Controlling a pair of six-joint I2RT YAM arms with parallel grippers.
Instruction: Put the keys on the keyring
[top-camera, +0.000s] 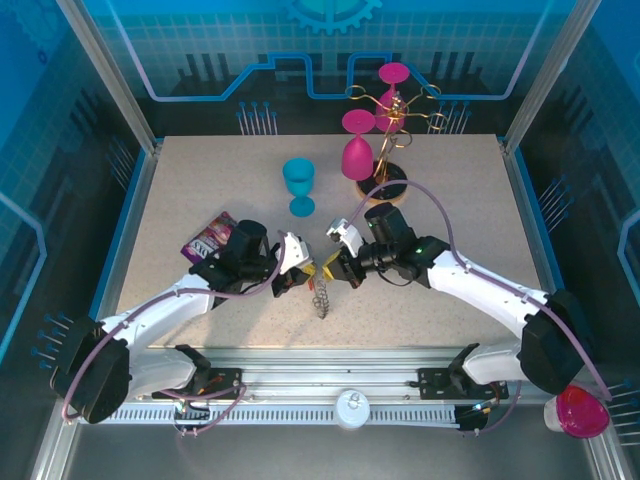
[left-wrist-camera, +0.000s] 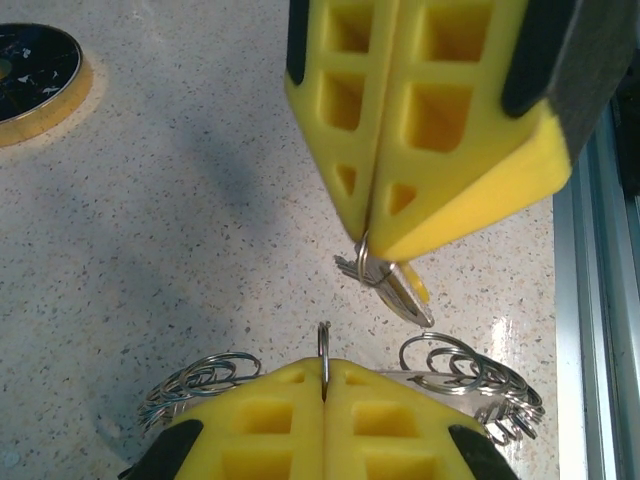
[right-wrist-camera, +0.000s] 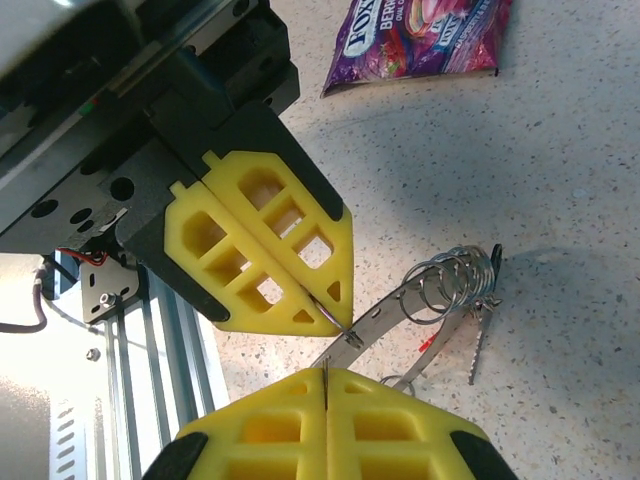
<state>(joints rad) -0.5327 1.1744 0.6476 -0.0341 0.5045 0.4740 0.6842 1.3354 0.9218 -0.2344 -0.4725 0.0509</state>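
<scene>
Top external view places the left gripper (top-camera: 298, 268) and the right gripper (top-camera: 338, 262) tip to tip over the middle of the speckled table (top-camera: 450, 200), toward its near edge. The keyring (top-camera: 320, 298) dangles just below the meeting point as a small grey coil, too small there to read.

The left wrist view adds the detail. The left gripper's (left-wrist-camera: 323, 368) yellow fingers are pressed together on one thin wire loop of the keyring (left-wrist-camera: 465, 375), whose other loops fan out on both sides. The right gripper (left-wrist-camera: 368, 238) comes in from above, its fingers squeezed shut on the small wire ring of the yellow-headed key (left-wrist-camera: 412, 290), just beside the held loop.

The right wrist view shows the flat ring (right-wrist-camera: 400, 308) edge-on between the right gripper (right-wrist-camera: 326, 372) and the left gripper (right-wrist-camera: 335, 318). A cluster of loops and a dark toothed key (right-wrist-camera: 481, 338) hang off its far end above their shadow; whether they touch the surface cannot be told.

That makes two keys, each seen from a different wrist.

On the surface are one blue goblet (top-camera: 298, 187), one purple snack packet (top-camera: 208, 236) near the left edge, and one gold wire rack (top-camera: 395, 110) on a round wooden base (top-camera: 390, 188) at the far edge. Two pink goblets (top-camera: 357, 150) are at the rack. A third pink goblet (top-camera: 580, 410) lies off the surface by the right arm's base.
</scene>
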